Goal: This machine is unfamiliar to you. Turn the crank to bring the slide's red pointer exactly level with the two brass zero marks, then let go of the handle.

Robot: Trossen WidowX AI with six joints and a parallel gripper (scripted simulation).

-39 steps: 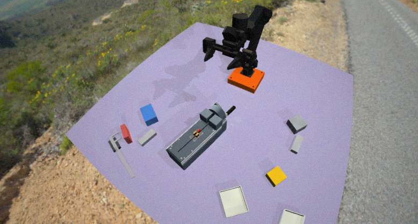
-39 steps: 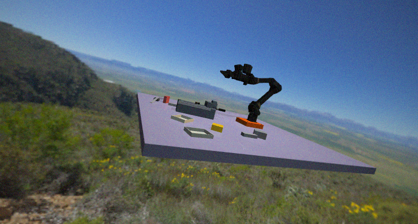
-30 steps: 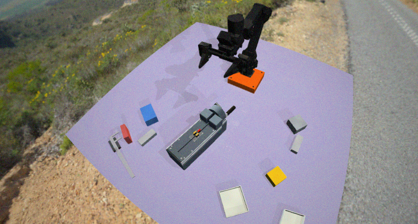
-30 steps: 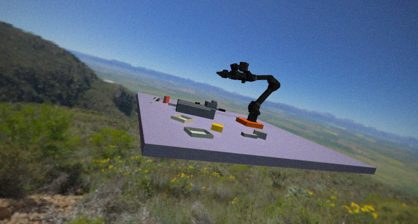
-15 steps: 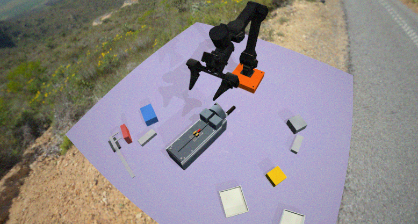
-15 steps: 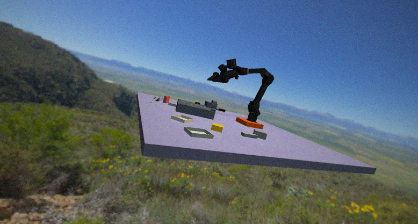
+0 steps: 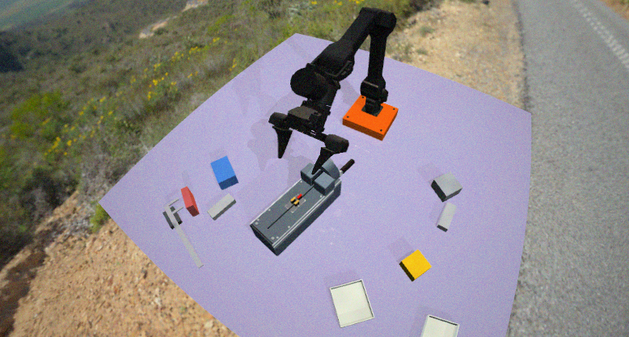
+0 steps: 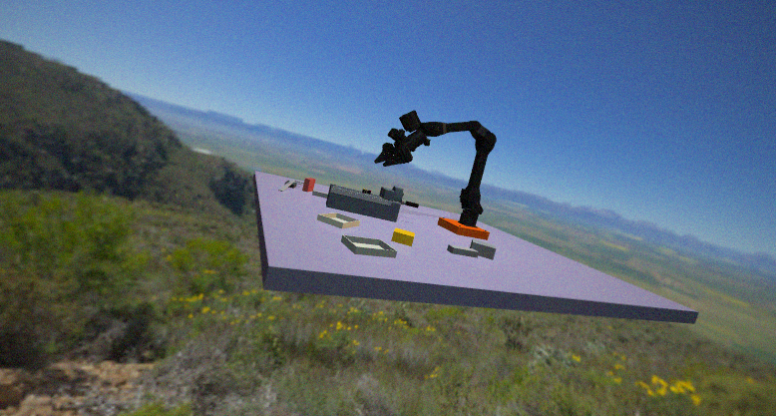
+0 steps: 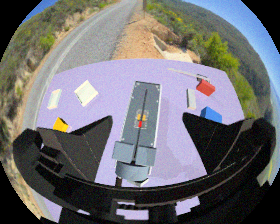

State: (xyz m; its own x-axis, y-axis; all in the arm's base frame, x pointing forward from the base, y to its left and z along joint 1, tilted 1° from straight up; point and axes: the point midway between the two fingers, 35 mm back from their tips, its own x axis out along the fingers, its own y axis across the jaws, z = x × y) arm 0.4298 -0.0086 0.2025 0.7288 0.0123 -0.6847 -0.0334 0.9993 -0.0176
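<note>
On the worktop (image 7: 387, 216) (image 8: 516, 271) (image 9: 111, 72), a white tray sits nearest; beyond, the machine (image 7: 281, 226) (image 8: 362, 203) (image 9: 151, 105) has its red pointer (image 7: 299, 196) (image 9: 140, 124) just crankward of the brass marks (image 7: 294, 200) (image 9: 141, 117). The hand (image 7: 297, 165) (image 8: 380, 163) (image 9: 148, 117) hangs above, fingers wide apart, empty.

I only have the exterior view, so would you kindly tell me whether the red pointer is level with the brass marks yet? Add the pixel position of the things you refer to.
Observer: No. From the wrist view, the red pointer (image 7: 299, 196) (image 9: 140, 124) sits off the brass zero marks (image 7: 294, 201) (image 9: 141, 117), toward the crank end.
Operator: Thank you. Are the fingers around the handle?
Observer: No. The wrist view shows the gripper (image 7: 297, 164) (image 8: 381, 163) (image 9: 148, 117) open, with its two fingers wide apart and nothing held.
Operator: And where is the handle?
Observer: In the top view, the dark handle (image 7: 347, 166) (image 8: 412, 204) sticks out beyond the grey blocks, on the orange base's side.
</note>
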